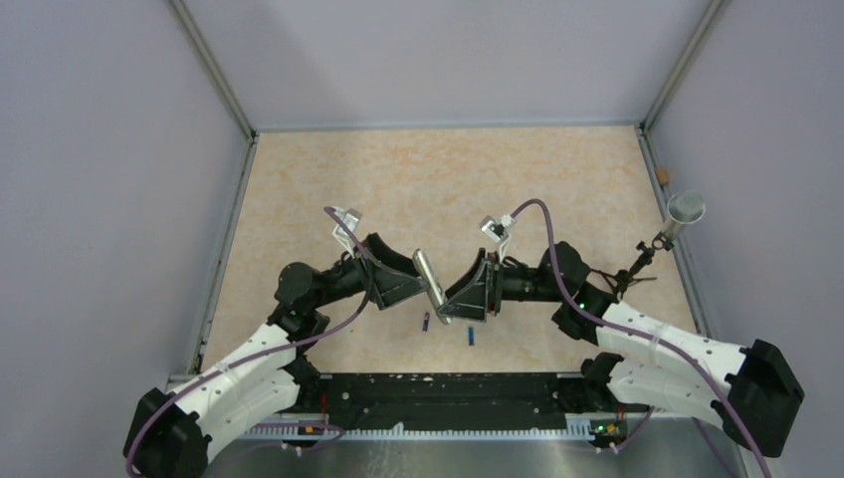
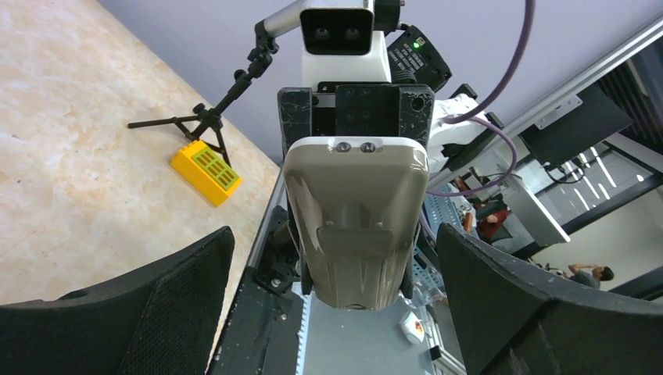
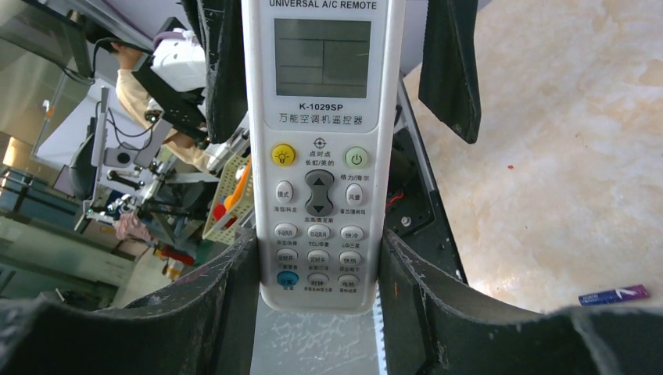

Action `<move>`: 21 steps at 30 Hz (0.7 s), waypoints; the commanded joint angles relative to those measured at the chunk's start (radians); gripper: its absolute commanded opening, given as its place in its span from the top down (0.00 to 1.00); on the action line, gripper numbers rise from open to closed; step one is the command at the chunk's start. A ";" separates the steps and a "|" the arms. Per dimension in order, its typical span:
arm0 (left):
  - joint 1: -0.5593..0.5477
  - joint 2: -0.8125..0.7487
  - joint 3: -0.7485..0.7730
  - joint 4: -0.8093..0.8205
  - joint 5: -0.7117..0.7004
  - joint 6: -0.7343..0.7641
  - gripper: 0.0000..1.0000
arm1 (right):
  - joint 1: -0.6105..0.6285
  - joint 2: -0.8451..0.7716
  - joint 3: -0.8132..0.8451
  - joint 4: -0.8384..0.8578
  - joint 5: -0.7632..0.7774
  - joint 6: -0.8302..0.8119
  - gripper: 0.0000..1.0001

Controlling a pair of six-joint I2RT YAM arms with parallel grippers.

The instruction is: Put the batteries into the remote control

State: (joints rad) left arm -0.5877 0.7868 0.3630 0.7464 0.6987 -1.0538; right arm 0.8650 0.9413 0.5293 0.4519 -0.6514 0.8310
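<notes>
My right gripper (image 3: 317, 258) clamps the button end of the remote control (image 1: 430, 282), holding it above the worktop (image 1: 398, 179) near the middle of the near edge. The remote's long axis runs far to near, with the far end raised. My left gripper (image 1: 410, 287) stands wide, its fingers flanking the remote without touching it. The grey back faces this gripper, so I judge it better placed to reach the recess. The batteries (image 1: 426, 321) lie apart on the worktop below. Only the left wrist view shows the back, apparently lidded. The right wrist view shows the button face and one battery, and the top view shows both batteries.
</notes>
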 commanded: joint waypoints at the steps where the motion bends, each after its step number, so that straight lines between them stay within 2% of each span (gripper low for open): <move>1: 0.006 0.005 -0.005 0.154 0.034 -0.047 0.01 | -0.009 0.019 0.002 0.159 -0.044 0.024 1.00; 8: 0.006 0.004 -0.020 0.206 0.038 -0.082 0.01 | -0.006 0.039 0.005 0.192 -0.055 0.023 1.00; 16: 0.006 -0.018 -0.017 0.150 0.011 -0.087 0.01 | 0.025 0.045 0.034 0.096 -0.011 -0.047 1.00; 21: 0.006 -0.026 -0.015 0.121 -0.003 -0.083 0.05 | 0.032 0.057 0.038 0.078 0.007 -0.064 1.00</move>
State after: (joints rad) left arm -0.5865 0.7788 0.3466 0.8581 0.7132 -1.1347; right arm 0.8864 0.9916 0.5289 0.5110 -0.6678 0.8101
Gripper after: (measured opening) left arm 0.971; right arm 0.499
